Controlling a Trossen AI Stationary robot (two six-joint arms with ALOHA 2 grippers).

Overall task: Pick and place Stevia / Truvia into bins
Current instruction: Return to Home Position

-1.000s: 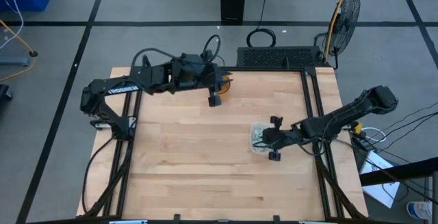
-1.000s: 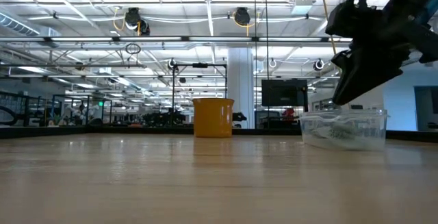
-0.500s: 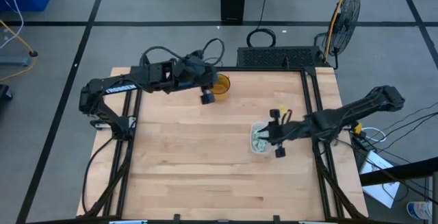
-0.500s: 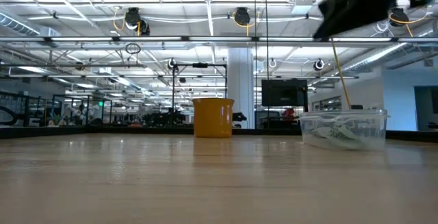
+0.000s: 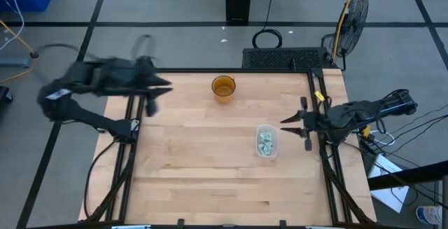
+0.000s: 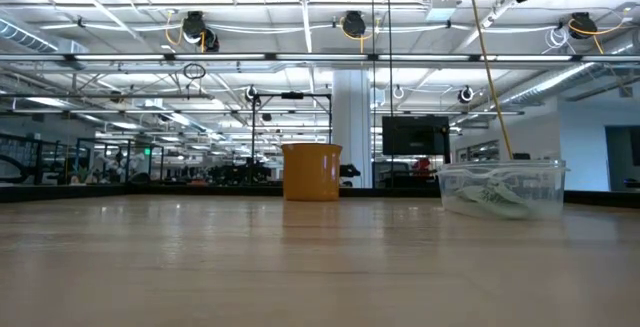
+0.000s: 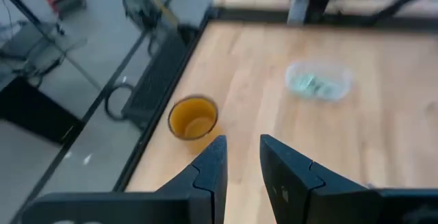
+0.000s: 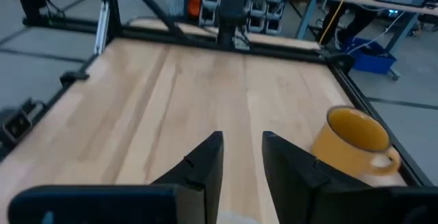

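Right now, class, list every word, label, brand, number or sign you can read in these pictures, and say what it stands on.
No text can be read anywhere in these views.
The packets in the clear tub: print too small to read.
The orange cup: no marking shows.
The screen in the room behind: dark, nothing to read.

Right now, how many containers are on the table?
2. An amber cup stands near the table's far edge, about midway across. A clear bin sits right of centre, nearer the right arm, with green-and-white packets inside. No view suggests a hidden third.
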